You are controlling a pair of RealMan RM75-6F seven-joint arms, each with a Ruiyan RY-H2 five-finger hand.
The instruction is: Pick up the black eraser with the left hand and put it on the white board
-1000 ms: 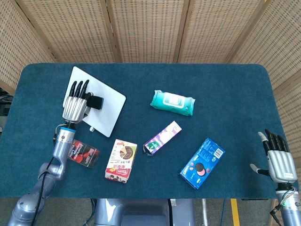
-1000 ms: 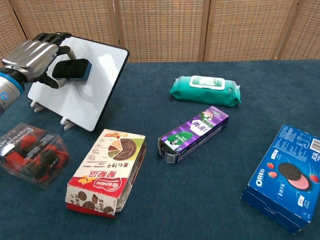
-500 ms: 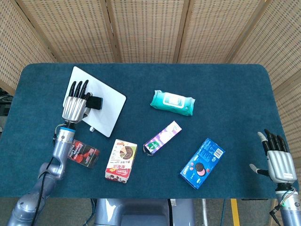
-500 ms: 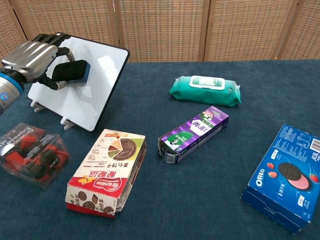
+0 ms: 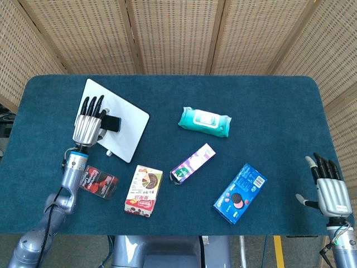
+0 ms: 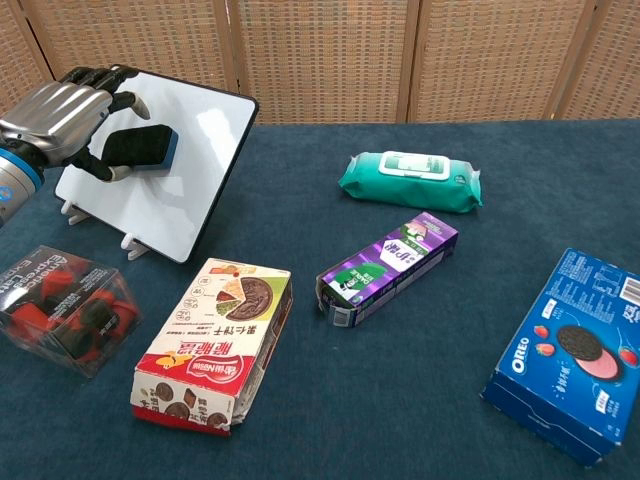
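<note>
The black eraser with a blue edge lies on the white board at the table's far left; it shows as well as the eraser on the board in the head view. My left hand hovers over the board's left part with its fingers stretched out, clear of the eraser's top. Only the thumb lies against the eraser's left end. My right hand stays open at the table's near right corner, holding nothing.
A clear box of red sweets sits just before the board. A chocolate pie box, a purple carton, a green wipes pack and a blue Oreo box are spread across the blue cloth.
The eraser has settled slightly lower on the board. My left hand has drawn a little to the left and its fingers have lifted off the eraser. The right hand has not moved.
</note>
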